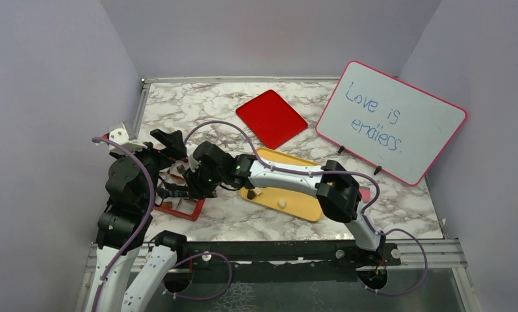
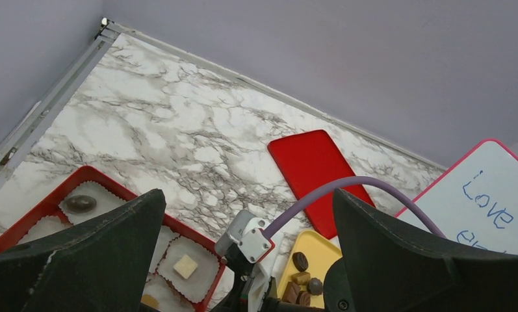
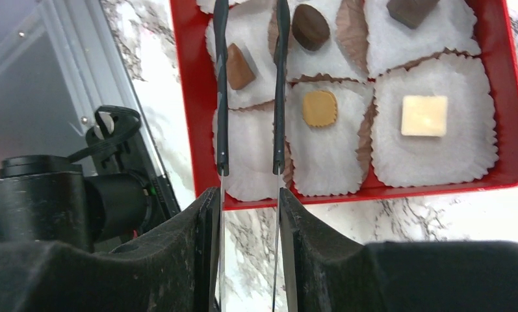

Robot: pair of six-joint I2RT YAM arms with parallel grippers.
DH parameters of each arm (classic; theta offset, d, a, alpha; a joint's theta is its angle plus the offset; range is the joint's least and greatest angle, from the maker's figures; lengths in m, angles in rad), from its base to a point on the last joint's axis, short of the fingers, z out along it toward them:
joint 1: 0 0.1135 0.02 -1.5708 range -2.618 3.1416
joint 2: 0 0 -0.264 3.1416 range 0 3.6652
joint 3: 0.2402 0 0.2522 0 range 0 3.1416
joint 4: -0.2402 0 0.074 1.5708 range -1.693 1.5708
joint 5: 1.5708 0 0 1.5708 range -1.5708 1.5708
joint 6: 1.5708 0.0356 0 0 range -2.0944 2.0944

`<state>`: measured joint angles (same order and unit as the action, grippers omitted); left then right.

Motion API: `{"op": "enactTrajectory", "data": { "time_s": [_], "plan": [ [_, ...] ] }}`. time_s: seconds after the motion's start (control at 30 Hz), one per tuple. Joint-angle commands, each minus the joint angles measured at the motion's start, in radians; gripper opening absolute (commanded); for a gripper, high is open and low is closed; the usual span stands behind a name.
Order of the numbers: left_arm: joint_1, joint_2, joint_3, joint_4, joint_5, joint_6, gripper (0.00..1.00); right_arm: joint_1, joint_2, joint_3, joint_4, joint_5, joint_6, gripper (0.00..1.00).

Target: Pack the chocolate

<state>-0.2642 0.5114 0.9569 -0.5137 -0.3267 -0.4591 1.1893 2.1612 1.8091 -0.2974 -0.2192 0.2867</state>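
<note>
the right gripper [image 3: 251,19] reaches across to the left side of the marble table [image 1: 223,218] and hangs over the red box [image 3: 509,97]. its two thin blade fingers [image 3: 221,97] point down into the box's column of paper cups [image 3: 431,156] at the box's edge. the blades stand slightly parted. a brown chocolate [image 3: 238,67] lies in its cup between them, close against one blade and clear of the other, so the gripper is released and not pinching it.

just beside that blade pair, in the next column of cups, sit a dark oval chocolate [image 3: 310,26] and a tan chocolate [image 3: 320,108]. one column further along are a dark square chocolate [image 3: 411,10] and a cream-white square chocolate [image 3: 424,116]. each rests in its own cup, apart from the blades.

the left gripper [image 2: 246,201] is held above the table near the far side of the box, its broad black fingers [image 2: 100,253] spread wide with only air between them. the box shows low in its view, under one of those fingers.

to the right of the box lies a yellow tray [image 1: 301,205], partly under the right arm, with loose chocolates [image 1: 251,193] still on it, well apart from both grippers. beyond the tray a red lid [image 1: 271,118] lies flat, and a whiteboard [image 1: 391,120] stands propped at the table's far right.
</note>
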Motion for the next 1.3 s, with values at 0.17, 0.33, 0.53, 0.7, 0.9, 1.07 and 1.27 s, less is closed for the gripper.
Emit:
{"op": "enactTrajectory", "data": {
  "time_s": [0.17,0.33,0.53,0.7,0.9,1.07,1.27],
  "plan": [
    [-0.008,-0.018,-0.032,0.026,-0.011,0.022,0.99,-0.014,-0.117,-0.102,0.036,0.088,-0.077,0.40],
    [-0.007,-0.027,-0.035,0.030,0.003,0.033,0.99,-0.044,-0.172,-0.151,0.062,0.109,-0.079,0.39],
    [-0.009,-0.043,-0.042,0.030,0.008,0.054,0.99,-0.094,-0.233,-0.196,0.077,0.118,-0.084,0.38],
    [-0.009,-0.048,-0.073,0.033,0.017,0.058,0.99,-0.145,-0.340,-0.294,0.106,0.120,-0.068,0.38],
    [-0.013,-0.054,-0.133,0.038,0.042,0.063,0.99,-0.173,-0.465,-0.361,-0.024,0.271,-0.067,0.36],
    [-0.017,-0.053,-0.184,0.057,0.051,0.074,0.99,-0.181,-0.559,-0.398,-0.149,0.378,-0.053,0.37],
    [-0.017,-0.052,-0.236,0.072,0.044,0.096,0.99,-0.180,-0.648,-0.469,-0.274,0.453,-0.028,0.37]
  ]
}}
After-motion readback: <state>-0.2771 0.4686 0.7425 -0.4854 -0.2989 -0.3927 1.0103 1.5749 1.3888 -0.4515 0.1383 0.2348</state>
